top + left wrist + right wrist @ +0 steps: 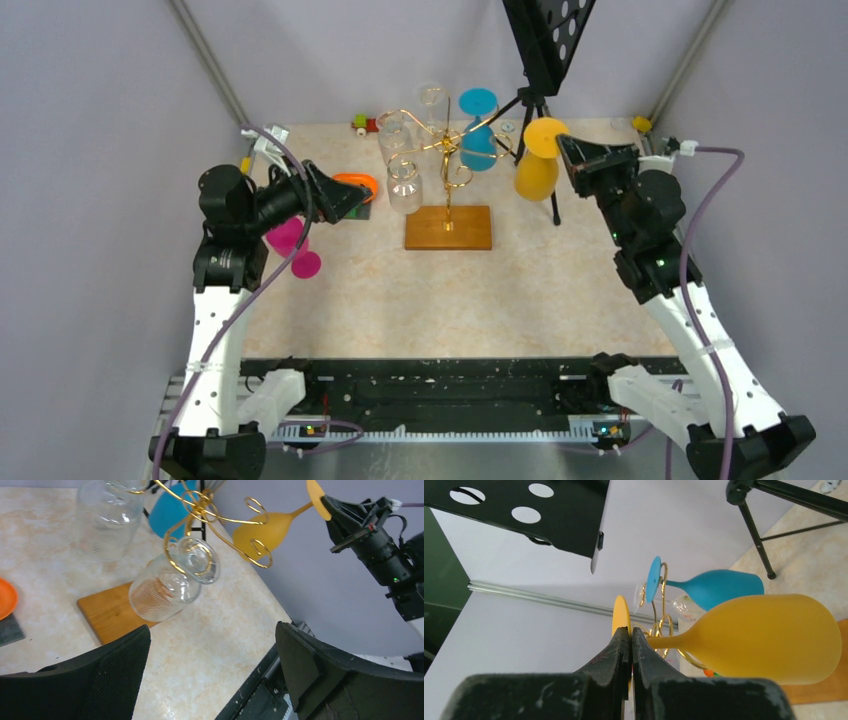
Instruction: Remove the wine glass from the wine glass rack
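Observation:
The gold wine glass rack (446, 150) stands on its wooden base (448, 228) mid-table; it also shows in the left wrist view (200, 510) and the right wrist view (659, 625). My right gripper (566, 146) (630, 632) is shut on the foot of a yellow wine glass (537, 175) (764, 637) and holds it in the air, bowl down, just right of the rack's arm tips. A blue glass (478, 130) (719, 587) and clear glasses (404, 185) (165, 587) hang on the rack. My left gripper (350, 198) (212, 675) is open and empty, left of the rack.
A black tripod stand (540, 60) (754, 530) rises behind the yellow glass, its leg close beside it. A pink glass (290, 245) lies on the table under my left arm. An orange dish (357, 183) sits by my left gripper. Small toys (364, 124) lie at the back edge.

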`<control>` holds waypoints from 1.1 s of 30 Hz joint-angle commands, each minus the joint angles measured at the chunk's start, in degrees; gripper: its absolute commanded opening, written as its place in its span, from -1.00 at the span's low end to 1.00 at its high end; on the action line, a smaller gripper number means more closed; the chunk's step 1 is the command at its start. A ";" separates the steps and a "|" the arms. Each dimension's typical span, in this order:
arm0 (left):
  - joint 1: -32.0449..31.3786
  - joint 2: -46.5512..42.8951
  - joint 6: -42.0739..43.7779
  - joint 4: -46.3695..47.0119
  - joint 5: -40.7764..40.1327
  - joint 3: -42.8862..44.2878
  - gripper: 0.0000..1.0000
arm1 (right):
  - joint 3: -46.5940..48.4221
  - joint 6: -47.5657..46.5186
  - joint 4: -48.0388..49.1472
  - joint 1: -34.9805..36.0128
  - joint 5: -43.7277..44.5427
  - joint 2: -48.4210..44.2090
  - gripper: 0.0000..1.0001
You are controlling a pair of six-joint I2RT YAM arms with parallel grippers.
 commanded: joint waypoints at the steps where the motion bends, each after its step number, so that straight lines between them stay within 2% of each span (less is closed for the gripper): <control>1: -3.39 -1.02 -3.55 8.22 3.93 -1.14 0.96 | -2.02 1.51 -7.46 0.42 0.04 -5.39 -1.00; 4: -7.59 0.32 -6.55 10.48 2.95 -1.85 0.96 | -4.84 4.01 -10.50 0.44 -1.23 -10.33 -1.00; 8: -15.67 1.92 -8.95 11.46 -2.44 -2.86 0.96 | -10.42 8.21 -10.94 0.46 -4.35 -18.69 -1.00; 13: -22.14 2.62 -15.88 17.70 -4.92 -5.92 0.93 | -13.05 12.18 -9.40 0.47 -13.17 -24.65 -1.00; 19: -26.94 1.04 -30.59 32.96 -6.79 -13.04 0.91 | -16.89 17.41 9.84 0.53 -20.66 -29.94 -1.00; 26: -30.58 2.47 -48.39 42.97 -9.20 -15.32 0.89 | -16.61 20.55 25.43 0.51 -25.69 -28.80 -1.00; 29: -32.35 5.72 -56.66 55.96 -6.64 -16.02 0.88 | -17.02 23.12 31.82 0.55 -27.62 -26.78 -1.00; 33: -34.70 8.60 -58.95 59.58 -6.77 -15.12 0.86 | -17.88 26.79 40.00 0.58 -28.72 -24.58 -1.00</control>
